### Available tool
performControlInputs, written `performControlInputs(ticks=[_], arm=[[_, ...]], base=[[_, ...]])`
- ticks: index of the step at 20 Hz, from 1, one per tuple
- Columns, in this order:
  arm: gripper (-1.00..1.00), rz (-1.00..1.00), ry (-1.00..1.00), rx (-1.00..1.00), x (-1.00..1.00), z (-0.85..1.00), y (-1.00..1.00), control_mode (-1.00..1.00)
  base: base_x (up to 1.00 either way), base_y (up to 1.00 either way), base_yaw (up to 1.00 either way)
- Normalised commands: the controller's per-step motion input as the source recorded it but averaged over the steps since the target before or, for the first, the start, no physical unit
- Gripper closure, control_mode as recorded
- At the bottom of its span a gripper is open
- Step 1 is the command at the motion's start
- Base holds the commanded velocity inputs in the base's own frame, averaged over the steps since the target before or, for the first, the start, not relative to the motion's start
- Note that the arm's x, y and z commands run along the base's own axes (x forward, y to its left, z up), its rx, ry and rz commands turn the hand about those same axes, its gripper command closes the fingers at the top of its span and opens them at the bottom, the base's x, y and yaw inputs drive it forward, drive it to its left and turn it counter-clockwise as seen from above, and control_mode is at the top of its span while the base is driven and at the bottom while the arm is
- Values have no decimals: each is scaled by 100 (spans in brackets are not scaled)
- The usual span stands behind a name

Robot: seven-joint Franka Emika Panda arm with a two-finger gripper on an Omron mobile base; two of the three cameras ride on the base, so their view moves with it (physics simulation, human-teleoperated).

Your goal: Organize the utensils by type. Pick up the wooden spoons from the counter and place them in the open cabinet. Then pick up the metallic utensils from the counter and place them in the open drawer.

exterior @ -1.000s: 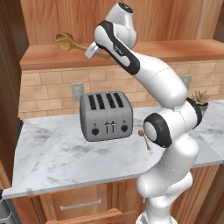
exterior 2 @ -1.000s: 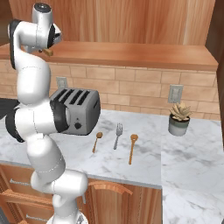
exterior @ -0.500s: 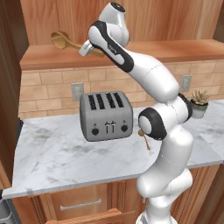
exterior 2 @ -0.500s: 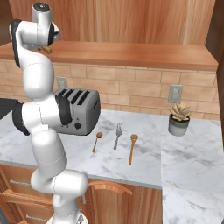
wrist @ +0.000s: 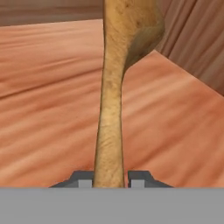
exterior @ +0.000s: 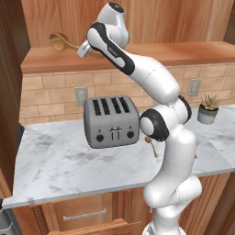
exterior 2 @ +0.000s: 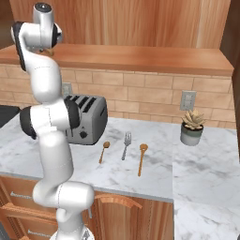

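Observation:
My gripper [wrist: 112, 180] is shut on the handle of a wooden spoon [wrist: 114, 87], whose bowl points away over the open cabinet's reddish shelf [wrist: 43, 109]. From the left base view, the gripper [exterior: 86, 49] holds that spoon [exterior: 59, 42] just above the shelf [exterior: 174, 51], at its left end. A second wooden spoon [exterior 2: 141, 157] lies on the marble counter [exterior 2: 197, 164]. Left of it lie the silver fork [exterior 2: 125, 144] and the small coppery spoon [exterior 2: 104, 151]. The open drawer's inside is hidden.
A grey four-slot toaster [exterior: 111, 121] stands on the counter in front of the brick backsplash. A small potted plant [exterior 2: 192, 127] sits at the counter's right. A dark wooden cabinet side [exterior: 9, 92] rises at the far left.
The hand has carried the wooden spoon a little further left along the cabinet shelf. The utensils on the counter have not moved.

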Motion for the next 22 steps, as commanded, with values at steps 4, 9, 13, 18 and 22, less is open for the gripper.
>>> performControlInputs(ticks=[4, 9, 13, 18, 22], arm=[[-100, 0, -2, 0, 0, 0, 0, -100], [-100, 0, 0, 0, 0, 0, 0, -100], [-100, 0, -4, 0, -17, 0, 0, -100], [-100, 0, -1, 1, -42, 0, -16, -100], [-100, 0, -1, 1, -62, -1, -19, -100]], base=[[0, 0, 0], [0, 0, 0], [0, 0, 0], [0, 0, 0], [0, 0, 0]])
